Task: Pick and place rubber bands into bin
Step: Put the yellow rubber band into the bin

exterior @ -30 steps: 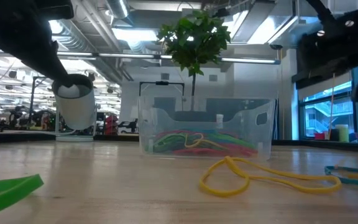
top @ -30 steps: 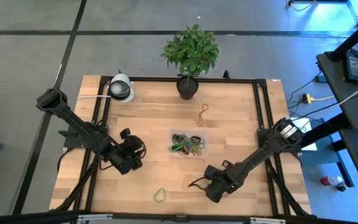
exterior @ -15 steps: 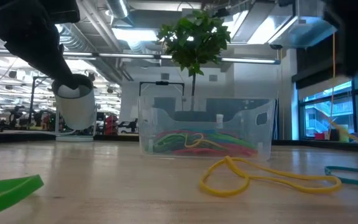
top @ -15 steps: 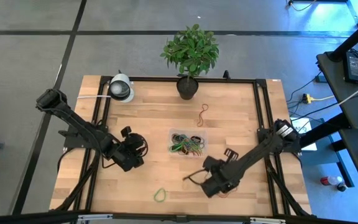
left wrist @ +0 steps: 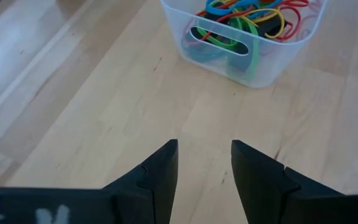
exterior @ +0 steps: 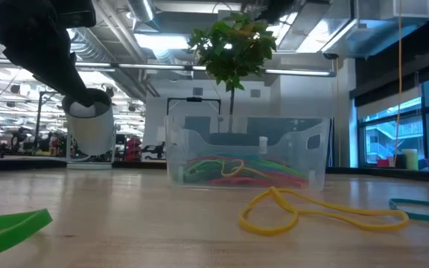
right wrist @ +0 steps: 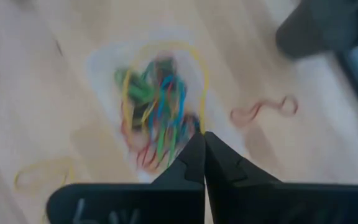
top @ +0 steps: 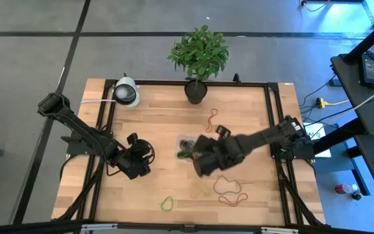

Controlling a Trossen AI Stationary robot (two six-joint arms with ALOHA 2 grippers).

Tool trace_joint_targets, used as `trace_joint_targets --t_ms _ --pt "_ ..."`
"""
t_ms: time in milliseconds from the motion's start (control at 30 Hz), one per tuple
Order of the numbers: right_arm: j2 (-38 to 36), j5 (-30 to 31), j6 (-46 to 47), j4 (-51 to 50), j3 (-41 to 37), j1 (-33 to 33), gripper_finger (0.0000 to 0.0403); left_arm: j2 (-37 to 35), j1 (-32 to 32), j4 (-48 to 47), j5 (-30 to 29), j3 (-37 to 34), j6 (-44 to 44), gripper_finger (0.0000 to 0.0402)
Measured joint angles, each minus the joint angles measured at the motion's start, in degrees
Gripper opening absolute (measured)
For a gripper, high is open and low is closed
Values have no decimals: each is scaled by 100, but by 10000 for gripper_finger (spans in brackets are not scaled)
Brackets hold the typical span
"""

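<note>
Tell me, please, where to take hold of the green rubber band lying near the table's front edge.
Pinch one long side of the green rubber band, coming straight down from above. It lies flat on the table as an open loop, so a top-down pinch across one strand seems likeliest to catch it.

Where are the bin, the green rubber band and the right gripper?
bin [exterior: 199, 160]: low view, clear front wall.
green rubber band [top: 167, 204]: high view, on the loop's strand.
right gripper [right wrist: 203, 144]: right wrist view, between the fingertips, pinching a yellow band over the bin.
</note>
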Motion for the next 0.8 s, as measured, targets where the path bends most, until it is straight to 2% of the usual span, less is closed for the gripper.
trace_joint_targets --t_ms 167,267,433,567,667,800 --pt "14 -16 -616 261 108 -483 0 0 0 2 4 0 -9 143" --pt "58 -311 -840 434 -61 -610 0 0 0 8 7 0 -17 143" --pt "107 -881 -909 1012 -828 -636 0 0 0 82 7 0 -15 143" --pt "109 -1386 -909 1993 -1690 -635 0 0 0 93 0 0 -10 143" --pt "107 -1407 -898 2799 -2205 -644 0 0 0 99 -2 0 45 143" --pt "109 -1407 -743 3306 -2588 -703 12 0 0 106 -4 0 45 143"
